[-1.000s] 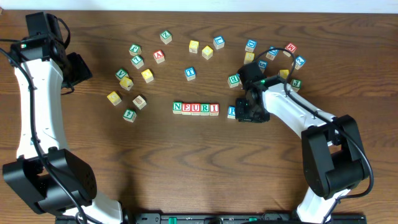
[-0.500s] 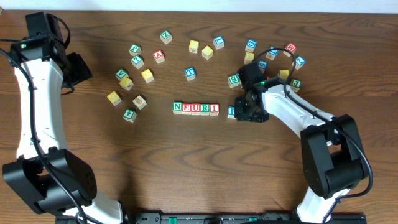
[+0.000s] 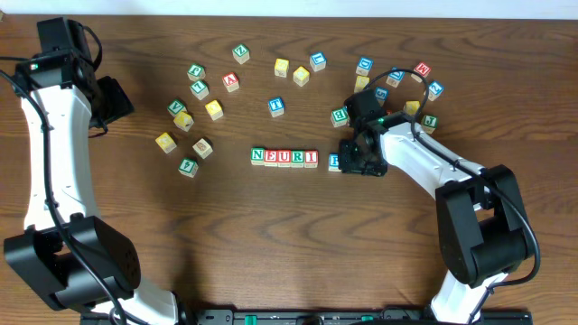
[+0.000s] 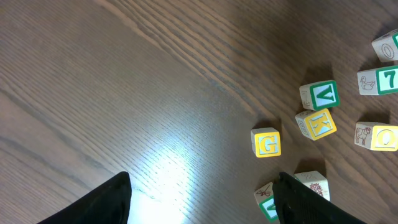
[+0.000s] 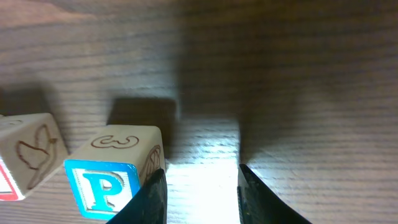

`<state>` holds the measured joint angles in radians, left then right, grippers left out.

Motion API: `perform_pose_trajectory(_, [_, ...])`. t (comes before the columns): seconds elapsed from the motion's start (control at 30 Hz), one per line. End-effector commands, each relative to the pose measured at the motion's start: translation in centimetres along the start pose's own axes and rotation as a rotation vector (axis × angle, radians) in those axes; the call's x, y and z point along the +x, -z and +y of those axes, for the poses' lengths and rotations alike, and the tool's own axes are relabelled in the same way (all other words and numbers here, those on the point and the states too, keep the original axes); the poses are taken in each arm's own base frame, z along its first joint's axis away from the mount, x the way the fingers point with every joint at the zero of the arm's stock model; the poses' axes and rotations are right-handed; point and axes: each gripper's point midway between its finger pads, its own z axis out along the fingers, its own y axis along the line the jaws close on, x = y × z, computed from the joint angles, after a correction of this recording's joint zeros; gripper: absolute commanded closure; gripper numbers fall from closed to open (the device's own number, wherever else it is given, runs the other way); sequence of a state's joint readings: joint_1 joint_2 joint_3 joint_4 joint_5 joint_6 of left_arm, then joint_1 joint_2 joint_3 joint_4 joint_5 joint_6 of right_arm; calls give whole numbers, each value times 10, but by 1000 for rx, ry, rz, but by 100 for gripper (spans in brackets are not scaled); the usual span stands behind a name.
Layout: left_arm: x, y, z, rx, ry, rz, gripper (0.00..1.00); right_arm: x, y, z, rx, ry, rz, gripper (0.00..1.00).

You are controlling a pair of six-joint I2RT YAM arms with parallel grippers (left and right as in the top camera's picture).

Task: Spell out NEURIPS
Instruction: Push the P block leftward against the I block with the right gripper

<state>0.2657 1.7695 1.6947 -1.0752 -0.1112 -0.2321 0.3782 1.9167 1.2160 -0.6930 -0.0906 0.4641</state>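
Note:
Five cubes stand in a row reading N (image 3: 258,156), E (image 3: 271,157), U (image 3: 284,157), R (image 3: 297,158), I (image 3: 311,158) at the table's middle. A short gap to the right of the I sits the blue-framed P cube (image 3: 336,162). My right gripper (image 3: 348,163) is just right of it. In the right wrist view the P cube (image 5: 102,186) lies outside the left finger (image 5: 155,193), touching or nearly touching it. The right gripper (image 5: 200,186) is open over bare wood. My left gripper (image 3: 120,99) hangs open at the far left, holding nothing.
Loose lettered cubes (image 3: 397,81) lie scattered behind the row, one cluster at the left (image 3: 185,120) and another behind the right arm. The left wrist view shows a yellow G cube (image 4: 267,143), a green V cube (image 4: 323,94) and a yellow K cube (image 4: 318,123).
The right gripper has edged very slightly left toward the P cube. The left arm and the row have not moved.

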Motion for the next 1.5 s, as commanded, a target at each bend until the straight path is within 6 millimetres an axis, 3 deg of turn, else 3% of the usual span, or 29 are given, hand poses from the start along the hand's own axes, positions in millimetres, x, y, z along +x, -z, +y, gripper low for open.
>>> perform_pose_trajectory(0.0, [-2, 1, 3, -13, 1, -5, 28, 4, -5, 5, -16, -8, 17, 69])
perform_pose_trajectory(1.47, [-2, 1, 3, -13, 1, -5, 28, -3, -7, 25, -71, 11, -25, 71])
